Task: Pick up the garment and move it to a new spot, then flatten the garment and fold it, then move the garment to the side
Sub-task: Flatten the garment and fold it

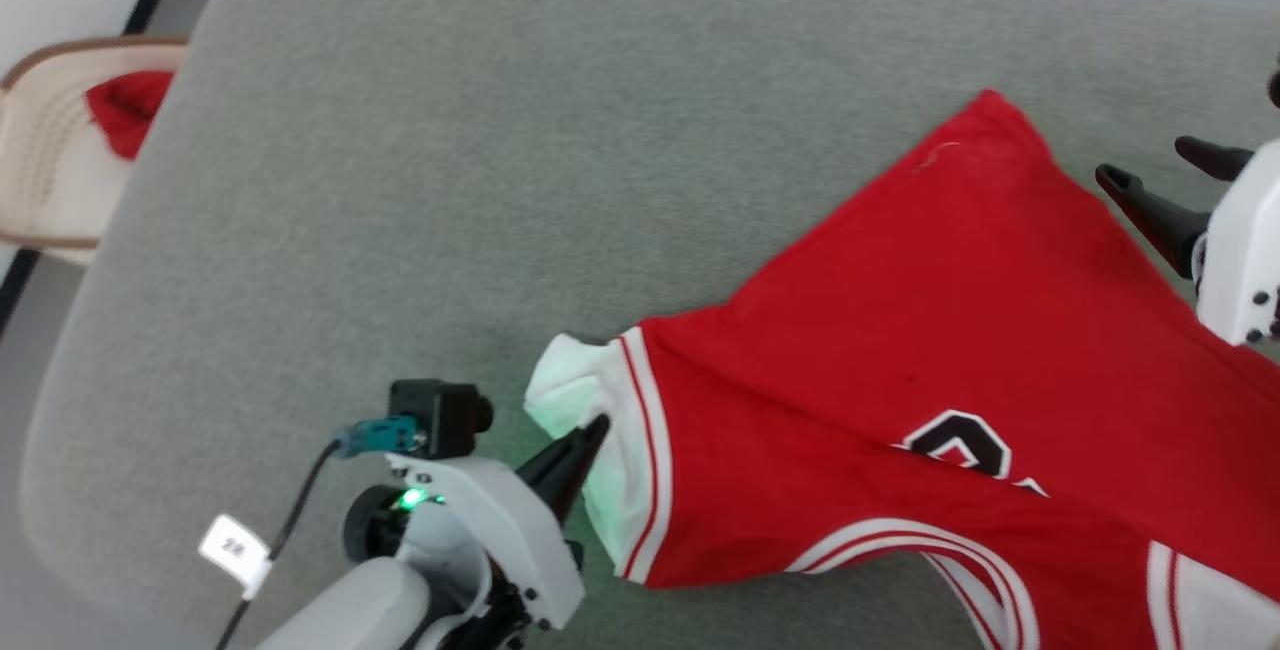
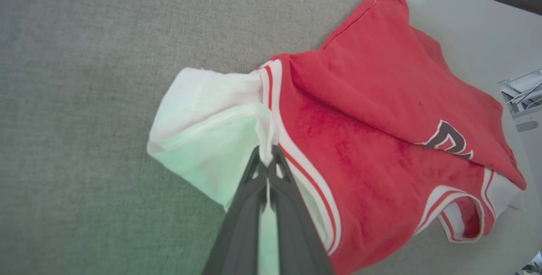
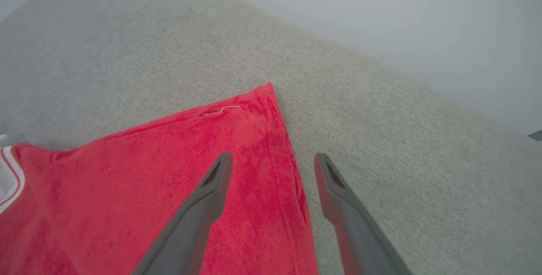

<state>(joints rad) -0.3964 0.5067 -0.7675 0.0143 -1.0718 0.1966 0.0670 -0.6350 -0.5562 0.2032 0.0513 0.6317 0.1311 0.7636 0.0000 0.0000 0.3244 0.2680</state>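
The garment (image 1: 900, 330), seemingly limp and light, sprawls from the left claw (image 2: 267, 153), clamped on its white sleeve (image 2: 203, 97), to beneath the right claw (image 3: 273, 156), wide and empty; hems look likeliest to grab.

Bare grey surface (image 1: 450, 180) left of the garment (image 1: 900, 330)

The left hand (image 1: 597, 427) reaches up from the lower left of the frame, fingers pinched together on the white sleeve of the garment (image 1: 900, 330). The right hand (image 1: 1145, 162) enters at the right edge, fingers spread wide.
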